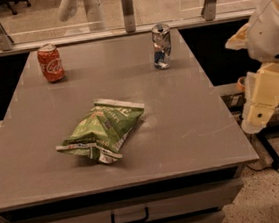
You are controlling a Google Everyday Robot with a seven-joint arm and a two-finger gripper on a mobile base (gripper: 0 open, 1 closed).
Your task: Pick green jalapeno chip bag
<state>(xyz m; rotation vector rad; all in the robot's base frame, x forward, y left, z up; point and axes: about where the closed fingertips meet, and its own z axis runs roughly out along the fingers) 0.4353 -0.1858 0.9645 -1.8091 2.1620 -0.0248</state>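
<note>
The green jalapeno chip bag (103, 130) lies crumpled and flat near the middle of the grey table (191, 127), its white crimped ends pointing to the front left and back right. My gripper (261, 102) shows as a cream-coloured piece hanging from the white arm (273, 28) at the right edge of the view. It is beyond the table's right edge, well to the right of the bag, and touches nothing.
A red cola can (50, 62) stands at the back left of the table and a silver can (162, 46) at the back centre-right. A glass rail with metal posts (127, 8) runs behind the table. Drawers with a handle (130, 217) sit below the front edge. Cables lie on the floor at right.
</note>
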